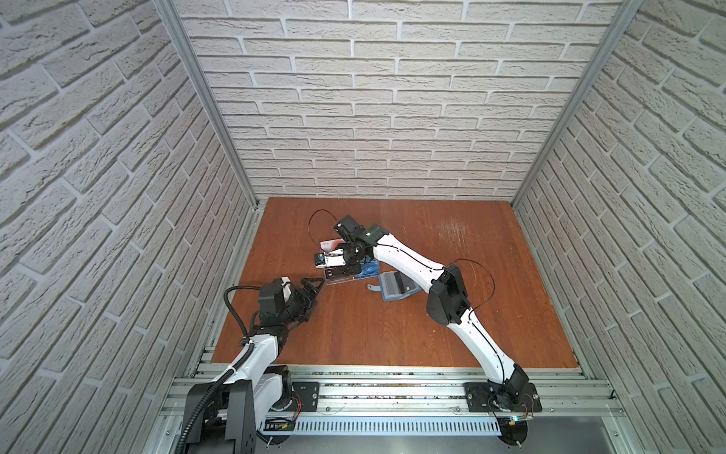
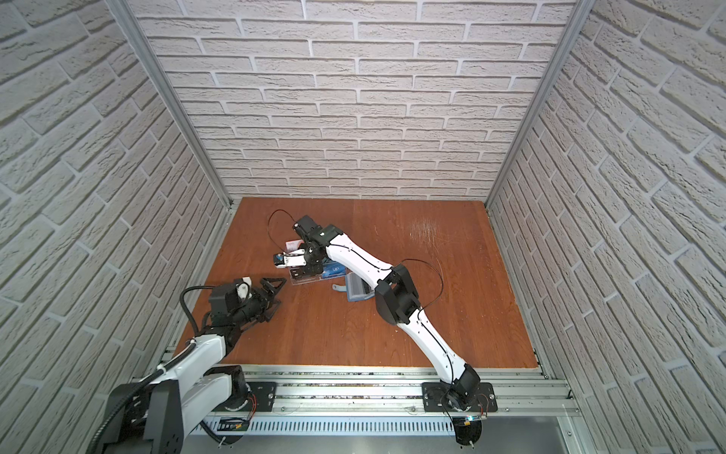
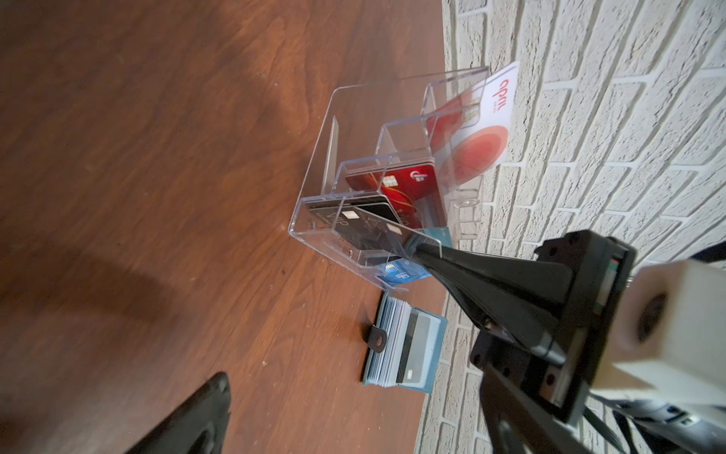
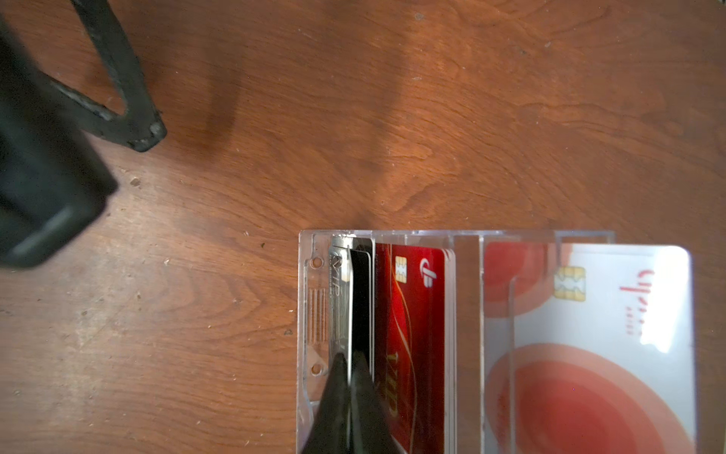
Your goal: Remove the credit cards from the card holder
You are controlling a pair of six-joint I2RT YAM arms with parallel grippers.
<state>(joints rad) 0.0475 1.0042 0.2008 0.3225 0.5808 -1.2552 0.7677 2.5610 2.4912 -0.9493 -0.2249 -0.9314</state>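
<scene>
The slate-blue card holder (image 1: 395,289) (image 2: 358,290) lies on the wooden table, right of a clear acrylic rack (image 1: 341,280) (image 2: 305,280). Its strap tab (image 3: 377,339) points outward, and a stack of credit cards (image 3: 395,342) shows in it edge-on. My right gripper (image 4: 349,359) (image 1: 334,274) reaches down into the rack's end compartment. It is shut on a black credit card (image 3: 371,232), which is thin and edge-on between its fingertips (image 3: 426,251). A red credit card (image 4: 408,314) (image 3: 408,182) stands one slot over. My left gripper (image 1: 313,293) (image 2: 275,293) hovers open and empty, left of the rack.
A white card with a big red circle (image 4: 589,353) (image 3: 485,129) stands in a rear slot of the rack (image 4: 304,314). A blue card (image 1: 369,269) sits in its right half. One finger (image 4: 121,98) of the left gripper lies close to the rack. Brick walls close in three sides.
</scene>
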